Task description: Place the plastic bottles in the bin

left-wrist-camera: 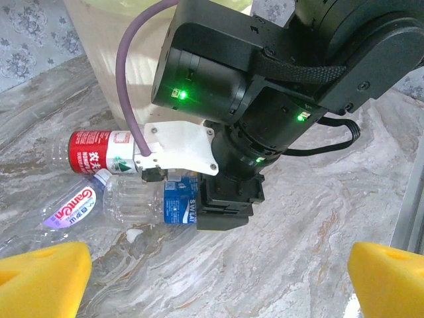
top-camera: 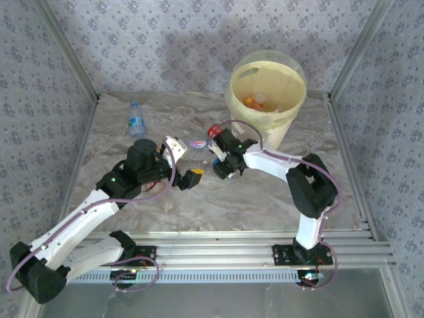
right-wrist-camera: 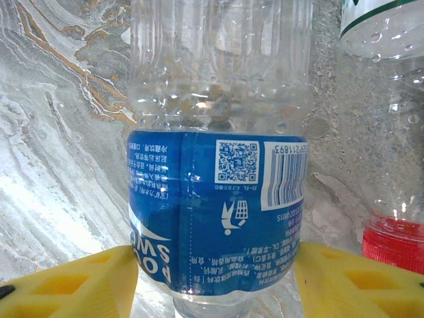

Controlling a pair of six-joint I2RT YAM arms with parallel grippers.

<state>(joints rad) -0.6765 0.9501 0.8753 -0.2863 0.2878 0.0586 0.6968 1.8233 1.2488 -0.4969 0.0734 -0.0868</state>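
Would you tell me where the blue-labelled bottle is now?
In the right wrist view, the blue-labelled bottle lies on the table between the fingers of the right pincer, beside the red-capped bottle.

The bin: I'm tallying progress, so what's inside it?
Inside the bin, an orange-marked bottle and a pale bottle beside it show. The bin's near wall covers anything lying lower.
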